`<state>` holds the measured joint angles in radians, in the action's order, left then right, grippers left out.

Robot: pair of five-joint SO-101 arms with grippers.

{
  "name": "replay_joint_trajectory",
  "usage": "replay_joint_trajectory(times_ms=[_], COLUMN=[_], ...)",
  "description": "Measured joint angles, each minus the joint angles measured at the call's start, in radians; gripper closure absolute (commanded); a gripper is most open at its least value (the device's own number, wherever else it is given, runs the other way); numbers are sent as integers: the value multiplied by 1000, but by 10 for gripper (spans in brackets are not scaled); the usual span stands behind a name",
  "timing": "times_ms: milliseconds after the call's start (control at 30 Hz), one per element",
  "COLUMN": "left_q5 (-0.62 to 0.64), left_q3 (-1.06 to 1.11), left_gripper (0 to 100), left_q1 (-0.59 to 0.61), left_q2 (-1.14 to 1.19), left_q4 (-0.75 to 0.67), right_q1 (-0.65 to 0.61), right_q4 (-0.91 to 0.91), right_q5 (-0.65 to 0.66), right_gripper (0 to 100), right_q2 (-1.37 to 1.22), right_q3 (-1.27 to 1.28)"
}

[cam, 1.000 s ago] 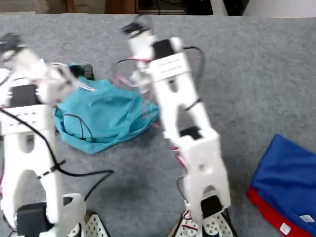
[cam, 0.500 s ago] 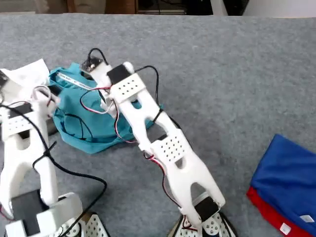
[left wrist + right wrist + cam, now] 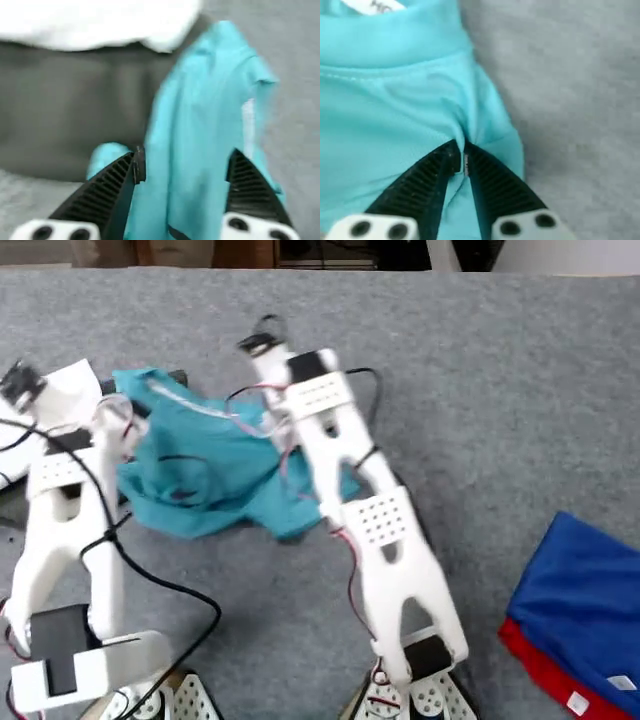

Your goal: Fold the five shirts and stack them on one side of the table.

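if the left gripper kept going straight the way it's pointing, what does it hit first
Most likely the teal shirt: it lies directly ahead of the open left gripper, and its cloth reaches in between the jaws. Depth is hard to judge, but nothing shows nearer.

The teal shirt (image 3: pixel 200 480) is just a crumpled, unfolded heap on the left half of the gray table (image 3: pixel 500 390), and a folded blue shirt (image 3: pixel 585 600) sits on a red one (image 3: pixel 535 665) at the right edge.
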<state>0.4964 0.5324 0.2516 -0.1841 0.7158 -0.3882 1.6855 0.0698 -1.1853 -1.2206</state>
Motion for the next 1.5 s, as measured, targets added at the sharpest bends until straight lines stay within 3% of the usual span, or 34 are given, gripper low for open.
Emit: replay_joint_trajectory(times_ms=[100,267,467,633,800,933,1033,1133,1333,1500], left_q5=[0,0,43,103,109,109,118,175,189,195], left_q3=[-54,-49,-12,-107,-221,-284,-315,-339,-348,-364], left_gripper=[786,786,782,782,781,788,881,986,981,981], left_q1=[-103,-224,-218,-180,-229,-256,-256,-256,-256,-242], left_q2=[2,29,201,325,402,451,470,480,482,482], left_q4=[-14,-147,-282,-199,-61,-9,38,100,129,226], right_q1=[112,311,502,585,588,592,589,543,416,381], right_q4=[2,12,81,81,83,83,74,0,-210,-315], right_q5=[17,157,453,520,529,529,529,486,325,253], right_gripper=[994,994,992,913,810,789,789,789,789,794], right_q2=[-2,-2,5,123,342,497,534,511,310,103], right_q3=[-60,-172,-307,-216,21,130,178,235,265,219])
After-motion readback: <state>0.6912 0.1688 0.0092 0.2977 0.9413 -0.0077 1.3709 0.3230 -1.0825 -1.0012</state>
